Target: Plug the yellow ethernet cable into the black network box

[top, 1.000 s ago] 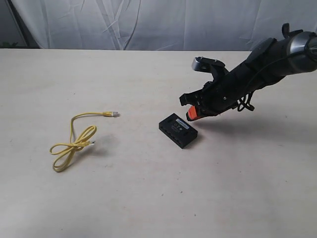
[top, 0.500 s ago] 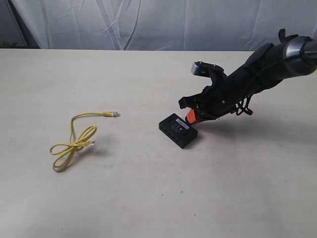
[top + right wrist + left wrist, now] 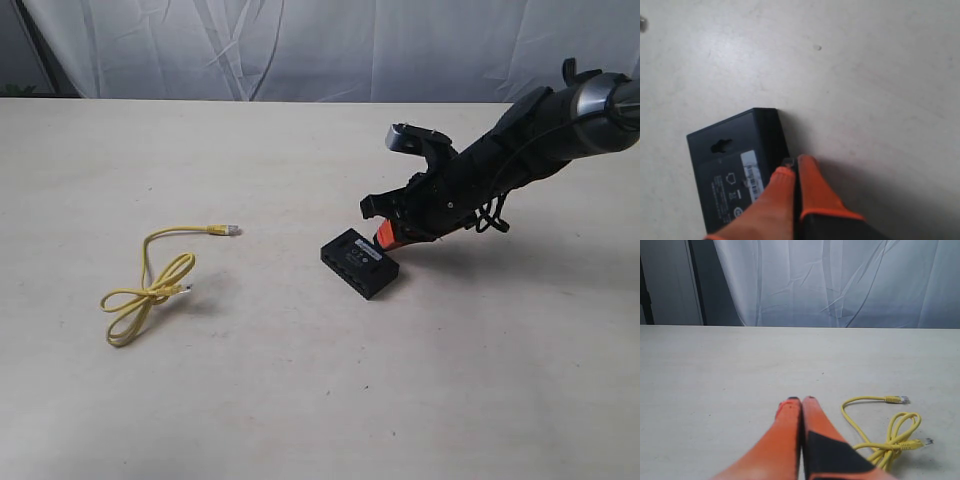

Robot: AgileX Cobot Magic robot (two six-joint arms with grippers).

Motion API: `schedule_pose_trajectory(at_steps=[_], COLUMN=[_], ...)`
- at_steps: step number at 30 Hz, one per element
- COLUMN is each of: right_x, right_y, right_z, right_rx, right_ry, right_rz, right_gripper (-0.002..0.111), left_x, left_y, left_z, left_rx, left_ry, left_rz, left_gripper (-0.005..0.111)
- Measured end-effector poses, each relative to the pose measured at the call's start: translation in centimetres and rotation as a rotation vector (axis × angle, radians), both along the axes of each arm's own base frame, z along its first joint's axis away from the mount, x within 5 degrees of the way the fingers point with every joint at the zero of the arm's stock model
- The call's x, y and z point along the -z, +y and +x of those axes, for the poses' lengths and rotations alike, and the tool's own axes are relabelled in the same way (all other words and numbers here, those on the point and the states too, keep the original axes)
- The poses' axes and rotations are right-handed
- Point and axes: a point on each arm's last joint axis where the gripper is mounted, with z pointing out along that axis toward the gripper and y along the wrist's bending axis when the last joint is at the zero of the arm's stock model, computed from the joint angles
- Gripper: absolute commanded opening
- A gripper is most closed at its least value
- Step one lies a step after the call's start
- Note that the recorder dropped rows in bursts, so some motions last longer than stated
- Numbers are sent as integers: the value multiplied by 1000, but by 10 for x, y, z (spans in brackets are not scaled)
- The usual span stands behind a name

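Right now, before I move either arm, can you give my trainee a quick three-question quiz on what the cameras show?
1. True or false: one plug of the thin, looped yellow ethernet cable sits in the small flat black plastic network box.
2. Pick one. The orange-fingered right hand is: A) open above the cable; B) shut, with its tips at the box's edge; C) carrying a plug.
3. Fill in: in the left wrist view, the left hand is ____ (open or shut), and the cable lies beside it on the table.

Key: 1 false, both plugs lie on the table. 2 B. 3 shut.
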Motion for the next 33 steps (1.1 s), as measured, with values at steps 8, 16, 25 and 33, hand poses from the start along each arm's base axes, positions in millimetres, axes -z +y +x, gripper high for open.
schedule_pose_trajectory(at_steps=[8, 16, 25, 33], right_x=[0, 0, 0, 0], right_y=[0, 0, 0, 0], right_z=[0, 0, 0, 0], right_rx=[2, 2, 0, 7], right_ry=[1, 1, 0, 2], right_rz=[0, 0, 0, 6], right_gripper=[-1, -1, -1, -1], left_x=[0, -1, -10, -22], left_y=[0, 0, 1, 1], left_z=[0, 0, 1, 1], left_rx=[0, -2, -6, -10], left_ry=[0, -10, -112, -247], left_rz=[0, 18, 34, 36], left_gripper=[0, 0, 0, 0])
